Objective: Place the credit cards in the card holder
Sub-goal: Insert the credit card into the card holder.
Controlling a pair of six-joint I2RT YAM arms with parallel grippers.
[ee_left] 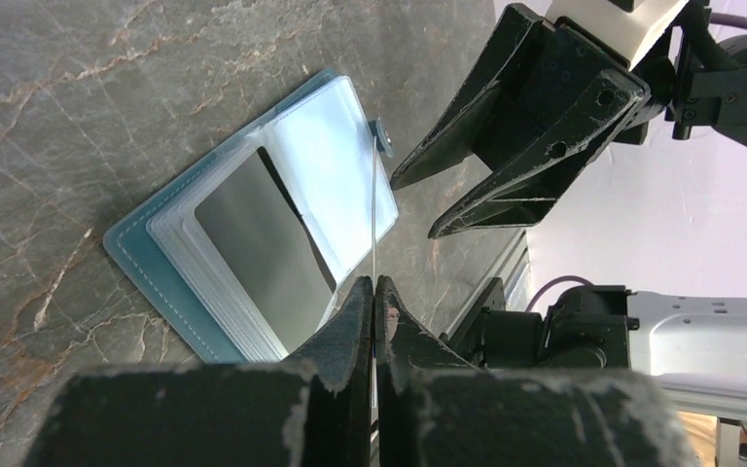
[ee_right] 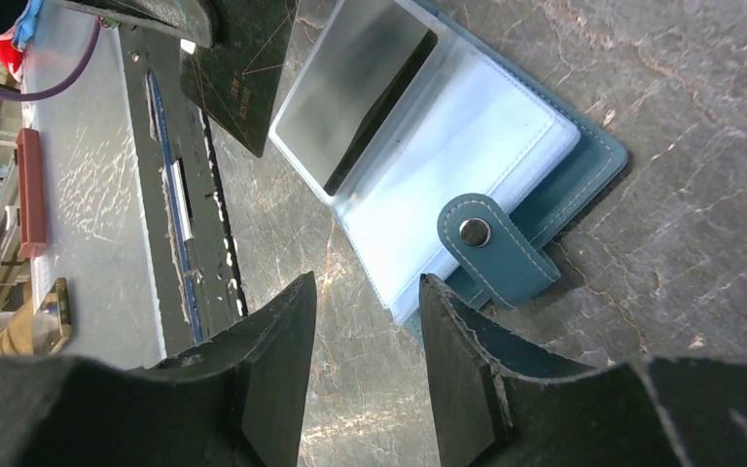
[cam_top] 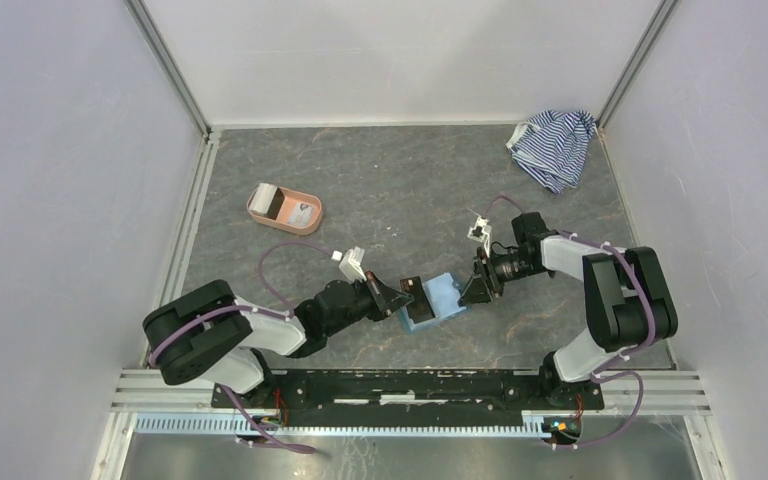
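Note:
The teal card holder (cam_top: 447,292) lies open on the table between both arms, its clear sleeves up and its snap tab (ee_right: 491,248) hanging off one edge. A grey credit card (ee_left: 263,248) sits in one sleeve. My left gripper (ee_left: 376,282) is shut on a thin dark credit card (ee_right: 243,83), seen edge-on in the left wrist view, above the holder. My right gripper (ee_right: 368,284) stands open over bare table just off the holder's tab side, with nothing between its fingers.
A salmon-pink oval tray (cam_top: 260,195) at the back left holds more cards. A blue-and-white striped cloth (cam_top: 552,145) lies in the back right corner. The metal rail (cam_top: 410,385) runs along the near edge, with walls on three sides.

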